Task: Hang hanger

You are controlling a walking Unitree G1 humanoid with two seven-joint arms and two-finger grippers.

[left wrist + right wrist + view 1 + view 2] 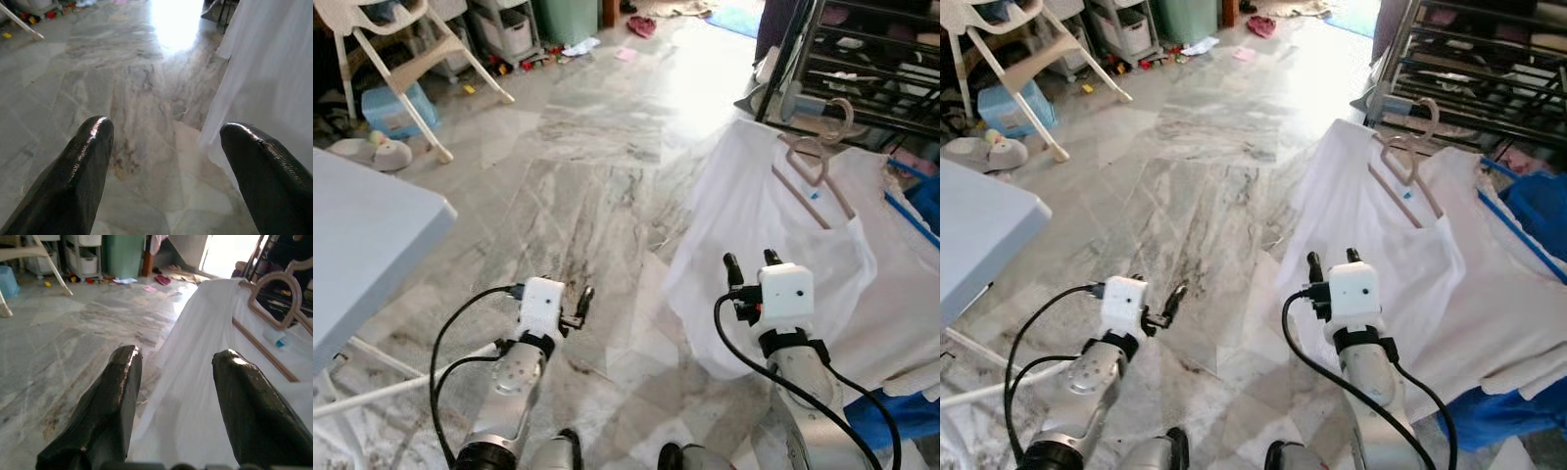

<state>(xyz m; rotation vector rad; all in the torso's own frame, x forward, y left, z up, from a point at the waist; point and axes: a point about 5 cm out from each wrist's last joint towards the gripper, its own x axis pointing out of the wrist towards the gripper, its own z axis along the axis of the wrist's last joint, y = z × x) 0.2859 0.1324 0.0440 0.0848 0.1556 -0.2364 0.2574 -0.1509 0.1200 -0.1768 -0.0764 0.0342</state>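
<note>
Presently, at far left a pale blue table [362, 230] edges into frame, with a white high chair [396, 54] and a blue tub [399, 108] beyond it on the grey marble floor [587, 147]. The left gripper [579, 305] hangs low over bare floor, its two black fingers [80, 171] spread apart and holding nothing. Further right, the right gripper [750, 262] sits at the near edge of a white shirt [754, 206], fingers [112, 396] likewise parted and empty. The shirt is draped on a pinkish-tan hanger [818, 162], whose hook rises near a dark metal rack [862, 59]; whether the hook touches the rack cannot be judged from these views. Blue fabric [920, 201] lies at far right.
</note>
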